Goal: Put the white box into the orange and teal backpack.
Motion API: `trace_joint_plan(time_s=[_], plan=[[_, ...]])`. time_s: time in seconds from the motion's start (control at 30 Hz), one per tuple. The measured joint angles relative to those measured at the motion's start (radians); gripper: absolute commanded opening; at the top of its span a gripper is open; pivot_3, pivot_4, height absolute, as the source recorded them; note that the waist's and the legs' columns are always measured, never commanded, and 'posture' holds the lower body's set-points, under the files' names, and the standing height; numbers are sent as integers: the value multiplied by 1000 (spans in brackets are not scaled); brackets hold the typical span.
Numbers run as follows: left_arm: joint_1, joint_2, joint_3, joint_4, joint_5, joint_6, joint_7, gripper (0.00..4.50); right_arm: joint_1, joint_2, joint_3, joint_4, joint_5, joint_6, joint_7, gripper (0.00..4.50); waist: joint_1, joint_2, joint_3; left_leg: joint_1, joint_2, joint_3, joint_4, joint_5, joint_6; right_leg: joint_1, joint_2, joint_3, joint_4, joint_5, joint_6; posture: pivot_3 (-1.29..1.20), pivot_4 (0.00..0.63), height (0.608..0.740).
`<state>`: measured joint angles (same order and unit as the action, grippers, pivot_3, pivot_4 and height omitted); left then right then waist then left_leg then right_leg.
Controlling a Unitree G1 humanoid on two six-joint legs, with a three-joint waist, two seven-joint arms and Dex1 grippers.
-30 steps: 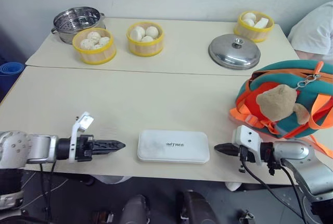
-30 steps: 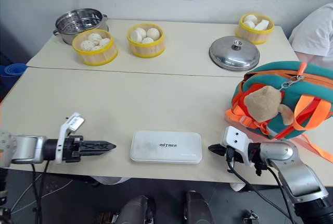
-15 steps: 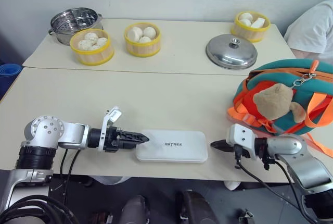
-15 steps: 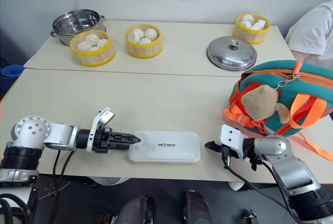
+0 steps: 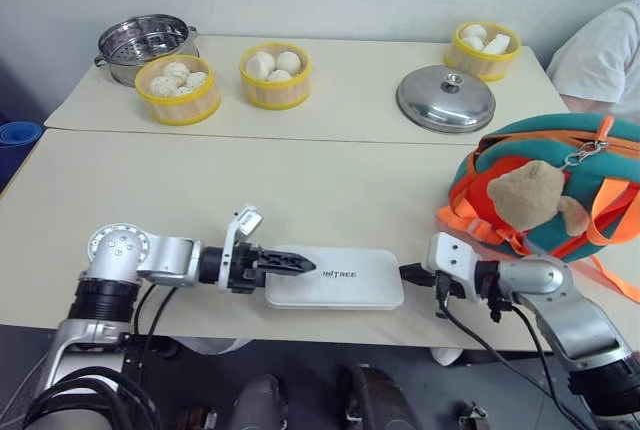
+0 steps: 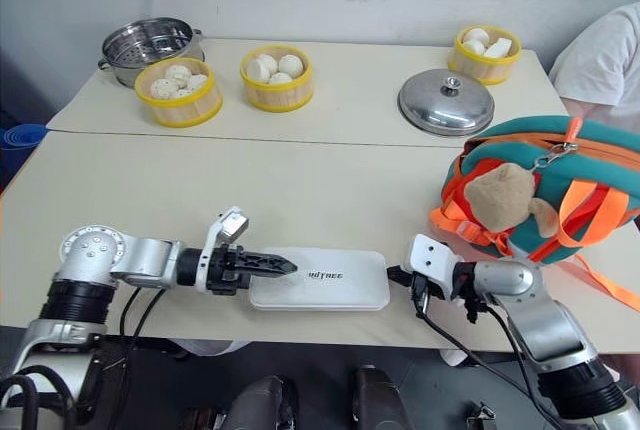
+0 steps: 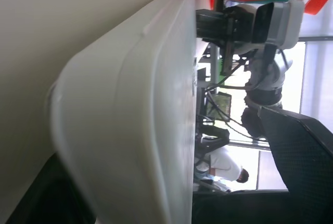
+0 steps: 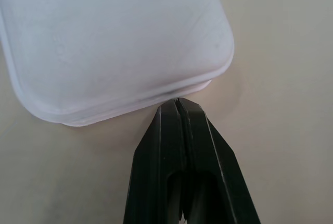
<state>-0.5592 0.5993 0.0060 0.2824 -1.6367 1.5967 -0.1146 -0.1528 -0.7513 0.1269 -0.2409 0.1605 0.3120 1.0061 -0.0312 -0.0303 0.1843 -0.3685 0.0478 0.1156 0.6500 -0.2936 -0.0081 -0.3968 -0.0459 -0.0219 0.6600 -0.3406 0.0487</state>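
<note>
Now the left end effector [image 5: 300, 266], spread wide, is straddling the white box's [image 5: 345, 280] left end at lower centre. Opposite, the right end effector [image 8: 178, 104], pinched closed, is touching its right edge on the worktop [image 5: 300, 180].

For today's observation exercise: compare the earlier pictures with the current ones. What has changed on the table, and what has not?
The left gripper swept in toward the white box and now reaches over its left end, jaws open. The right gripper, jaws shut, edged up to the box's right end. Nothing is grasped yet. The box and the orange and teal backpack stayed put.

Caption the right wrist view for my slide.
Shut right gripper tips against the white box's short edge on the table.
</note>
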Motion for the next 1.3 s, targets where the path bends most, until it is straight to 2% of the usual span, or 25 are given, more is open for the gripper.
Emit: trace_joint_plan(time_s=[0.1,0.27,0.33,0.37,0.4,0.53,0.6,0.73,0.83,0.97,1.03,1.3], plan=[[11,-15,5,5,-43,-32,60,3617,2,9,0,-7,3,14,-6,0,-1,0,0,0,0,0,0,1,-1,0,1,0,0,0,0,0,150,740],[40,-48,28,-29,-83,-99,128,1984,18,3,-30,-27,31,66,5,0,5,0,0,0,0,0,1,1,-1,1,0,0,0,0,0,0,150,740],[47,-51,28,-50,-93,-125,151,1436,36,-2,-53,-35,51,74,16,0,7,0,0,-1,-1,-1,1,1,-1,1,0,0,-1,0,0,0,150,740],[51,-50,26,-63,-95,-133,153,1296,53,-9,-61,-43,56,64,24,0,7,0,0,-1,-1,-1,1,1,-1,0,0,0,-1,0,0,0,150,740],[54,-45,24,-76,-96,-133,153,1242,73,-16,-66,-54,67,62,32,0,7,0,0,-1,-1,-1,1,1,-1,0,0,0,-1,0,0,0,150,740],[68,12,27,-161,-25,-131,59,1234,190,26,-160,-132,165,91,-10,1191,4,0,0,-2,-1,-1,0,1,-1,0,1,0,-2,0,0,0,150,740],[85,59,21,-249,75,-167,-68,1234,267,33,-243,-183,215,104,-32,1872,3,0,1,-1,0,0,-1,1,-1,1,1,0,-2,0,0,0,150,740],[171,207,7,-398,319,-348,-449,1234,463,74,-429,-262,314,106,-61,3264,3,1,1,0,0,0,-4,2,-4,0,3,0,-3,-1,-2,0,150,740],[244,212,47,-420,473,-597,-754,1234,592,141,-530,-292,380,108,-94,4358,5,3,1,0,1,-1,-5,1,-4,0,2,0,-4,-2,-4,0,150,740],[250,269,23,-382,693,-830,-992,1234,694,200,-667,-275,389,43,-127,4470,5,3,1,0,0,0,-6,-6,0,0,1,0,-5,-2,-4,0,150,740],[240,271,23,-340,752,-891,-1050,1234,716,233,-743,-237,394,18,-163,4470,5,3,1,-1,0,-1,-6,-7,1,0,0,0,-6,-2,-4,0,150,740],[211,251,21,-345,782,-903,-1158,1234,849,251,-965,-212,480,-48,-131,4470,2,4,2,-1,1,-1,-11,-6,6,-1,0,0,-7,-3,-4,0,150,740]])
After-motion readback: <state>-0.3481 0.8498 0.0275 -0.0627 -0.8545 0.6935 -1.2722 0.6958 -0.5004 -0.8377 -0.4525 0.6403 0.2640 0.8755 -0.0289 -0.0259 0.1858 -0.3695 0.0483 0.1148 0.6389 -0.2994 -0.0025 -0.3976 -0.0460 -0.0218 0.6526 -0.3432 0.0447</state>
